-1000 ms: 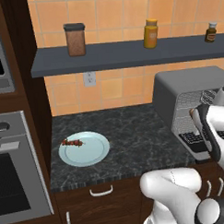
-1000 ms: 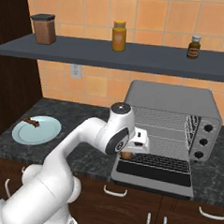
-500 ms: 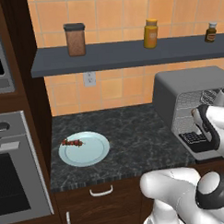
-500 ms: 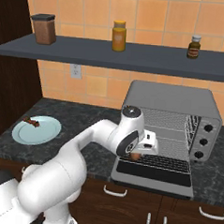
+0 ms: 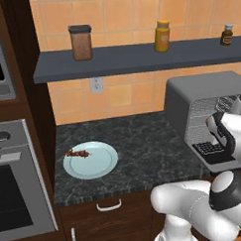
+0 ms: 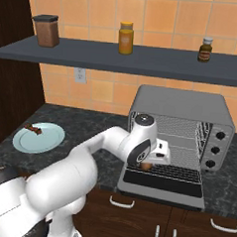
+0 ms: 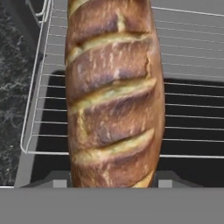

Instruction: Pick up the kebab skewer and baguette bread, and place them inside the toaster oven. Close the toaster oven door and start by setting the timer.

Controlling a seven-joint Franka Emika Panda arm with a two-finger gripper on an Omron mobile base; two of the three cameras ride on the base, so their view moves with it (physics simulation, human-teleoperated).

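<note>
Left base view: the kebab skewer (image 5: 78,153) lay on the plate (image 5: 102,166) at lower left of the worktop (image 5: 143,151). Right base view: the end effector (image 6: 148,164) reached into the toaster oven (image 6: 183,107), centre frame. Hand view: it gripped the baguette bread (image 7: 114,94) above the wire rack (image 7: 192,100). Likely next: releasing the loaf, then fetching the skewer.

Baguette (image 7: 114,96): rough matt brown crust, paler scored slashes. Toaster oven (image 6: 183,107): smooth matt grey metal shell, thin shiny wire rack (image 7: 188,87), dark glass door (image 6: 162,184). Surface (image 5: 138,151): polished black speckled stone. Plate (image 5: 97,165): glossy pale blue ceramic. Skewer (image 5: 78,153): dark red, dull chunks. Wall tiles (image 6: 161,16): smooth orange, slight sheen. Shelf (image 5: 130,60): matt dark grey. Cabinets (image 6: 134,226): dark wood, metal handles.
</note>
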